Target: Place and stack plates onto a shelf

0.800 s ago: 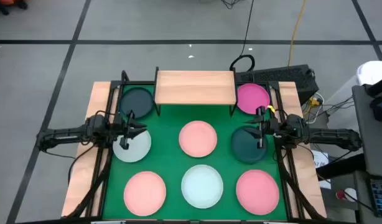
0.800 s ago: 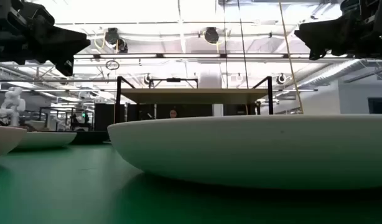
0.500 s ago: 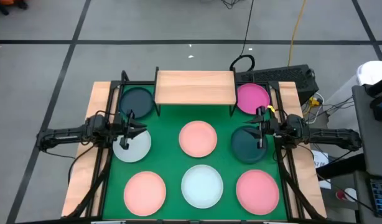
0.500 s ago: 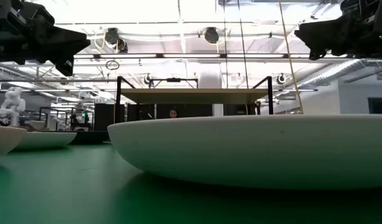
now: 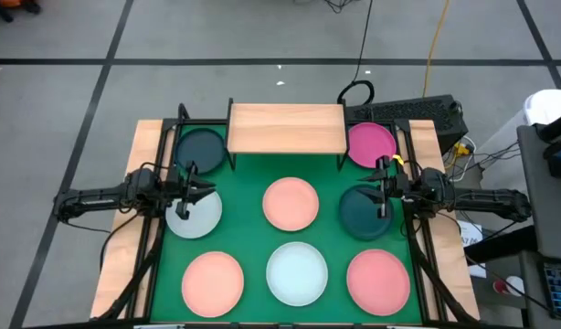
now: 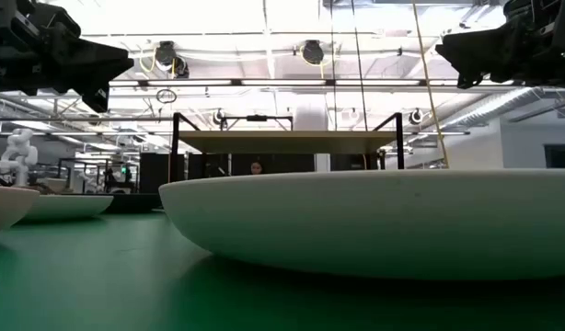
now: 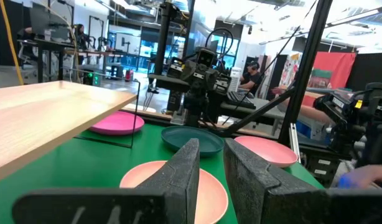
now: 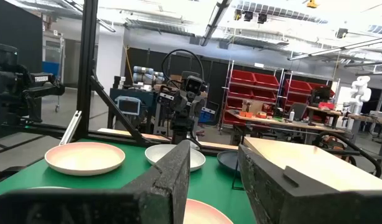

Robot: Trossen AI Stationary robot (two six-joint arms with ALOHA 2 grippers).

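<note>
Pincers [image 5: 195, 192] [image 5: 381, 185] hover released over the plates [image 5: 291, 203], we see (both gripping nothing); the shelf [image 5: 286, 127] is bare.

A robotics lab: red parts-bin racks [image 8: 275, 83], a white humanoid robot [image 8: 361, 94], workbenches [image 8: 275, 118] under industrial ceiling lights [image 8: 251, 14].

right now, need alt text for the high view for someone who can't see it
Overhead view of a green table with eight plates laid out singly and an empty wooden shelf at the far edge. The left gripper hangs over a pale plate, the right gripper over a dark plate; neither holds anything.
</note>
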